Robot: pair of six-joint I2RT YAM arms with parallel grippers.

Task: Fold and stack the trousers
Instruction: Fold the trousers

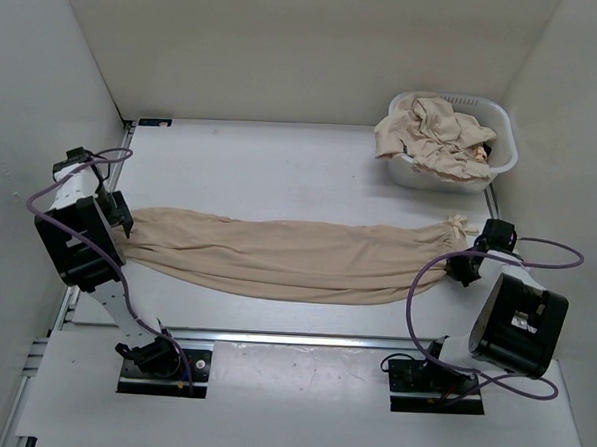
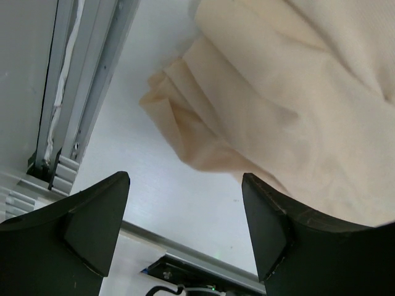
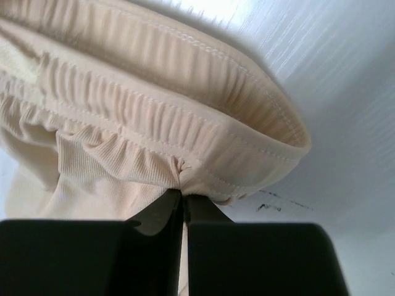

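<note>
- Top view: the trousers (image 1: 277, 254) lie stretched flat on the surface (image 1: 282, 163), running from 9 o'clock to 3 o'clock with the waist at the 3 o'clock end. The left end effector (image 1: 118, 220) sits at the leg ends and the right end effector (image 1: 461, 262) at the waist. A white laundry basket (image 1: 504, 134) holding more beige cloth stands at 1 o'clock, well apart from the work.
- Left wrist view: the left end effector (image 2: 185, 203) stands wide open and holds nothing. Its fingers (image 2: 99, 216) hover over bare surface, and the leg ends (image 2: 179, 117) lie toward 12 to 1 o'clock of the gap. The step in hand looks like taking hold of this end. It likely needs to reach forward and down until the hem lies between the fingers, pinching all the folds rather than only the top one. It should also avoid the metal rail (image 2: 80, 92) at 10 o'clock.
- Right wrist view: the right end effector (image 3: 184, 206) is fully closed, pinching a small gather at the lower edge of the elastic waistband (image 3: 185, 117). The bite looks shallow and takes in little cloth, so a hard pull could slip it free. Lifting both ends together, evenly and slowly, should hold the cloth taut for a clean fold.
</note>
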